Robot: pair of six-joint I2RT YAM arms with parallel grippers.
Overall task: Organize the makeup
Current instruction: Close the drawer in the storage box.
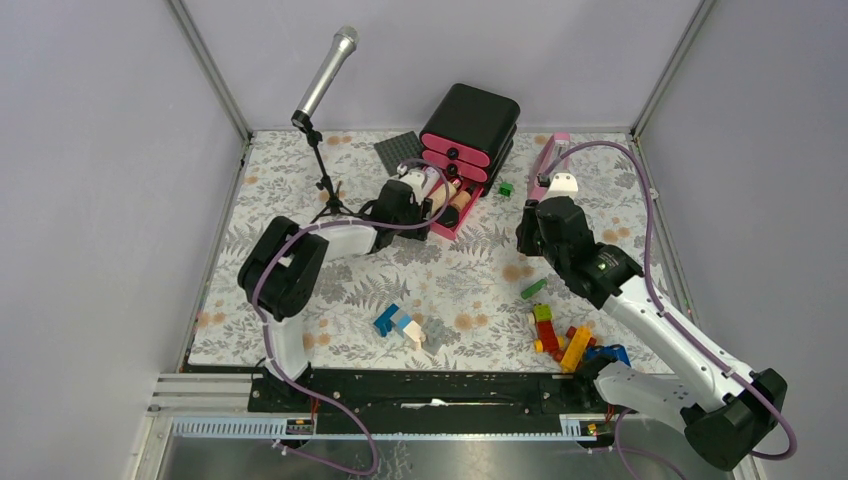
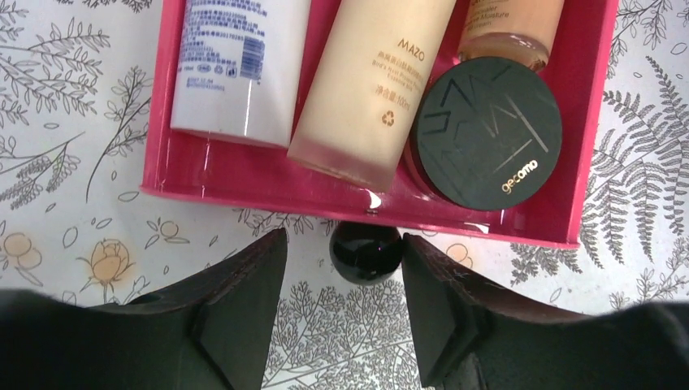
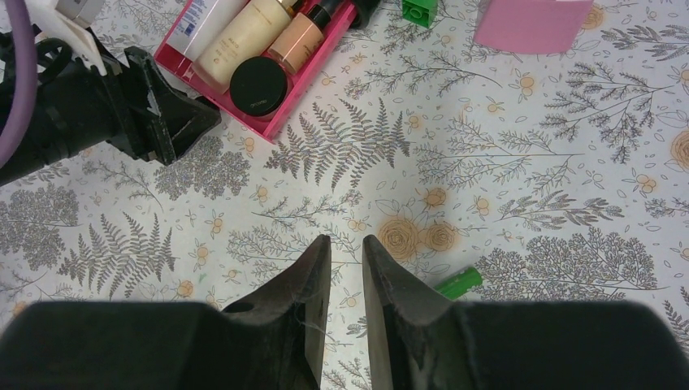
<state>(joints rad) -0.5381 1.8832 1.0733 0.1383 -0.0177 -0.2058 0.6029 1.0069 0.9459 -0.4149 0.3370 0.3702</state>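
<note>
The left gripper (image 2: 343, 244) lies low over the fern-printed worktop (image 2: 81, 162), its arm stretched toward the middle of the far edge. Its fingers are spread either side of the glossy black round knob (image 2: 366, 253) on a pink plastic drawer (image 2: 244, 175). Inside lie a white tube (image 2: 236, 65) with blue print, a cream frosted bottle (image 2: 366, 89) marked MAZO, a peach bottle (image 2: 512, 28) and a round black compact (image 2: 486, 134) lettered gecomo. Nearer the right edge the right gripper (image 3: 346, 260) points down, fingers drawn almost together, holding nothing.
</note>
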